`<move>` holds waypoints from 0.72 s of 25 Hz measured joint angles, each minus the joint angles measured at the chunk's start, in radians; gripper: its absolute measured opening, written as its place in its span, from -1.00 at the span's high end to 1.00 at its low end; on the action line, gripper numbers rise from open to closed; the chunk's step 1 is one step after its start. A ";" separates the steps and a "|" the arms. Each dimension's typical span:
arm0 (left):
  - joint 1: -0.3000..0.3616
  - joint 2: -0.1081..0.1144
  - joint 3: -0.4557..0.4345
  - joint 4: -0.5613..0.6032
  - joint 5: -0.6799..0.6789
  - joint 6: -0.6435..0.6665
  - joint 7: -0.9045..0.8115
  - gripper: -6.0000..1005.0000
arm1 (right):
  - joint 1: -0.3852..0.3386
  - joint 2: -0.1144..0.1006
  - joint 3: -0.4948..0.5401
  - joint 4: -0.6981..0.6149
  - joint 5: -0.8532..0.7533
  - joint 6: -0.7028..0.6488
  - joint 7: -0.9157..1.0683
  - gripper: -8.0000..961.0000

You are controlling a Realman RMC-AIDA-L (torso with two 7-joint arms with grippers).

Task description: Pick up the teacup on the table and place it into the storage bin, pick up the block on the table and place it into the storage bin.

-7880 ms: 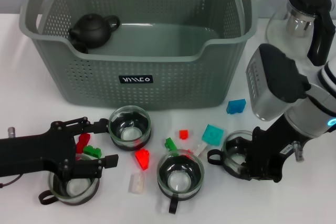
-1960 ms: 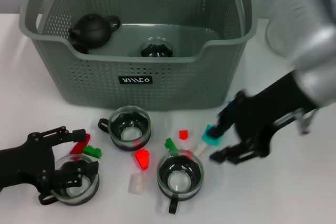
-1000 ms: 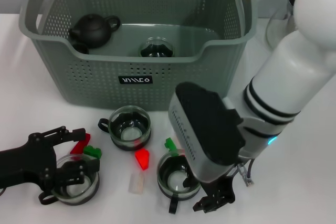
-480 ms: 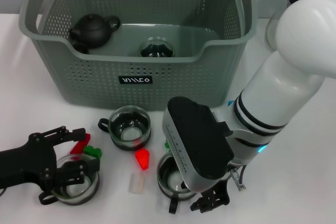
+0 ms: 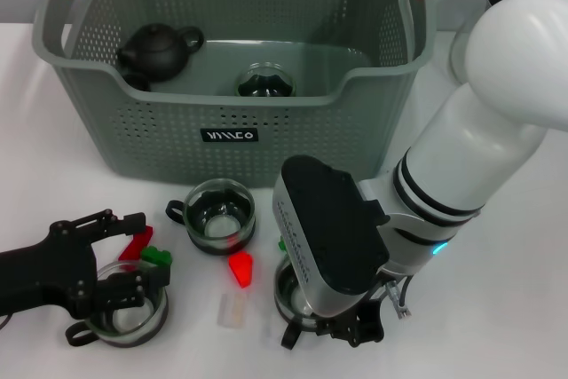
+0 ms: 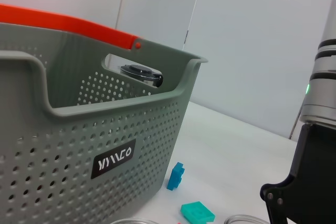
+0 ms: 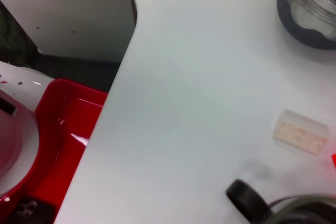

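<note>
White counter (image 5: 497, 308): my right gripper (image 5: 342, 330) is down on the near cup (image 5: 297, 295), jaws hidden, can't tell; next, grip and lift toward the bin (image 5: 231, 104).

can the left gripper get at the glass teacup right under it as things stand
Probably yes. The left gripper sits over that teacup at the table's near left, with nothing between them; only small red and green blocks lie beside its rim.

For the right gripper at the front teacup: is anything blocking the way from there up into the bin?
Nothing stands on the table between the front teacup and the bin except small blocks, like the red one. The bin's front wall is the obstacle; the cup must be lifted over its rim. The right gripper is at the cup.
</note>
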 joint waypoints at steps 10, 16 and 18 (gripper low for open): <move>-0.001 0.000 0.000 0.000 -0.001 0.000 0.000 -0.71 | -0.007 -0.001 0.034 -0.055 0.007 -0.081 0.014 0.87; -0.001 0.000 0.000 0.000 -0.002 -0.003 -0.001 -0.71 | -0.087 -0.007 0.283 -0.229 0.059 -0.261 -0.040 0.87; -0.001 0.000 -0.001 -0.001 -0.002 -0.010 0.000 -0.71 | -0.131 -0.009 0.472 -0.305 0.134 -0.345 -0.096 0.87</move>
